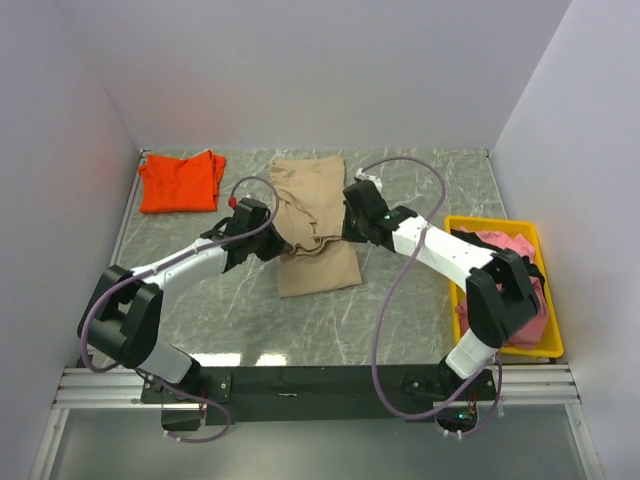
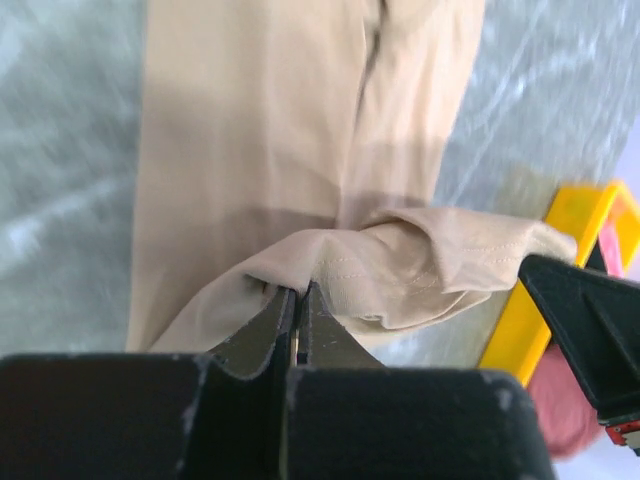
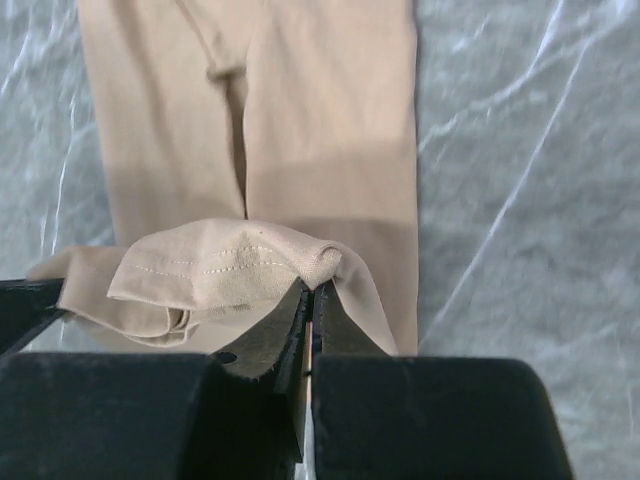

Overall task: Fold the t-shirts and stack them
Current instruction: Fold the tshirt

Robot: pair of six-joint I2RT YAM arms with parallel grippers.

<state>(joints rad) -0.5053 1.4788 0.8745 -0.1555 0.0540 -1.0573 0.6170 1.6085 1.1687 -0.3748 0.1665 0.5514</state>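
Left fingers [image 2: 282, 330] and right fingers [image 3: 293, 328] pinch tan t-shirt [image 1: 312, 185] at raised hem.

Lab test booth (plain white walls [image 1: 300, 70]) around a marble-patterned table [image 1: 420, 320].

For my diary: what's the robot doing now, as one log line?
tan shirt: edge lifted | left end effector: shut on it | right end effector: shut on it

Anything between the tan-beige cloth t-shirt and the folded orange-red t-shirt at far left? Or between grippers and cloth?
Nothing visible. Left gripper and right gripper are each shut on the lifted edge of the tan-beige t-shirt. Between it and the orange-red t-shirt lies bare grey marble table; only the left arm's own cable loops there.
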